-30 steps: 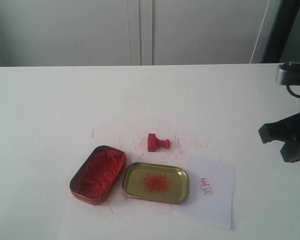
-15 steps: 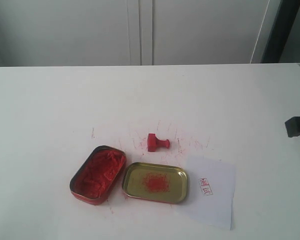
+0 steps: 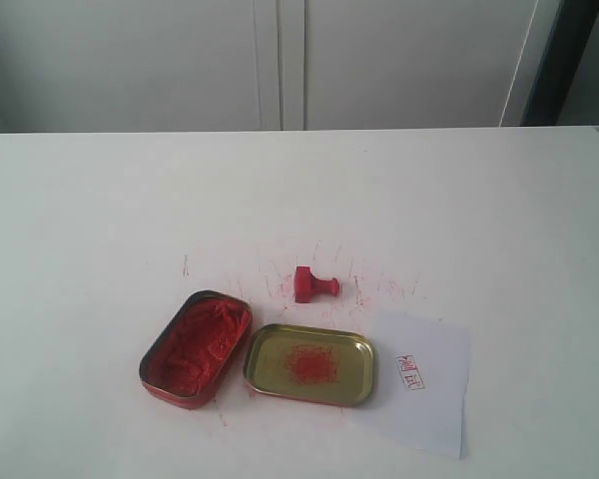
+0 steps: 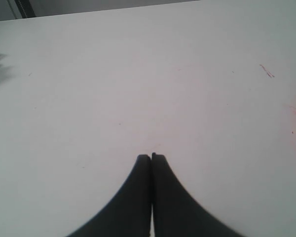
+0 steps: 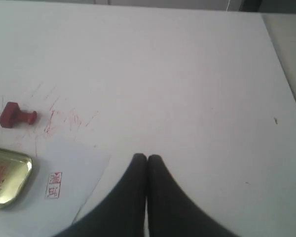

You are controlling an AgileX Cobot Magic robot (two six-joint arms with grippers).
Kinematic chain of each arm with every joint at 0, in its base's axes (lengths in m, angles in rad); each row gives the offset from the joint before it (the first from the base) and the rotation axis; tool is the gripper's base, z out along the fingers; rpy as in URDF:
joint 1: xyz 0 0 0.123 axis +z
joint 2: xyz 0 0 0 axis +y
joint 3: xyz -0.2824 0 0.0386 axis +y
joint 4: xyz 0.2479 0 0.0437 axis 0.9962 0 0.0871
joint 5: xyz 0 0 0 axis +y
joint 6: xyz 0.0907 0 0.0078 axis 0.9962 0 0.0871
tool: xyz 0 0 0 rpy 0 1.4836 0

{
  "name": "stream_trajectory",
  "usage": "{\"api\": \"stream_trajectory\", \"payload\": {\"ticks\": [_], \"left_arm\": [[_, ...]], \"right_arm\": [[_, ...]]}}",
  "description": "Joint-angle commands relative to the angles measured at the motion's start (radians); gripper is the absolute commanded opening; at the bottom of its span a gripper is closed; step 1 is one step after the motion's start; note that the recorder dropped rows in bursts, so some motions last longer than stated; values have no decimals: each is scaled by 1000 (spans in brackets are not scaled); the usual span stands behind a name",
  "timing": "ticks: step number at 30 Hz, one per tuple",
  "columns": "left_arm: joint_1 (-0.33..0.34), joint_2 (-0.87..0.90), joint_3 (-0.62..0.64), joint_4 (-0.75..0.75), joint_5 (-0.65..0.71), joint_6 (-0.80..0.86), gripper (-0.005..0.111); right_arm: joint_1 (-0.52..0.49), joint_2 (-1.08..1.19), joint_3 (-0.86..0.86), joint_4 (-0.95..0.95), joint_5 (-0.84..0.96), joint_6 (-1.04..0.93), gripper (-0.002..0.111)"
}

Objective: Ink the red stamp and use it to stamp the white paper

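Note:
The red stamp (image 3: 312,284) lies on its side at the table's middle, handle pointing right; the right wrist view also shows the stamp (image 5: 16,116). The white paper (image 3: 419,381) lies at the front right and carries a small red imprint (image 3: 410,372); in the right wrist view the paper (image 5: 64,190) sits just beside my fingers. Neither arm appears in the exterior view. My right gripper (image 5: 147,158) is shut and empty over bare table next to the paper's edge. My left gripper (image 4: 151,157) is shut and empty over bare table, far from the stamp.
A red rectangular tin of ink paste (image 3: 195,347) sits at the front left. Its gold lid (image 3: 309,364), smeared red inside, lies between the tin and the paper. Red ink streaks mark the table around the stamp. The table's right edge (image 5: 283,69) is close to my right gripper.
The right arm has drawn back out of the exterior view to the right. The stamp, paper, tin and lid have not moved.

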Motion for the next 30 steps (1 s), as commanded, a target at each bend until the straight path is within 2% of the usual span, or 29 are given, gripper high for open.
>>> {"api": "stream_trajectory", "payload": {"ticks": [1, 9, 30], "left_arm": [[-1, 0, 2, -6, -1, -4, 0], [-1, 0, 2, -6, -1, -4, 0], [-1, 0, 2, -6, -1, -4, 0]], "right_arm": [[-11, -123, 77, -16, -83, -20, 0], [-11, -225, 226, -35, -291, -20, 0], [-11, -225, 226, -35, -261, -20, 0]]}}
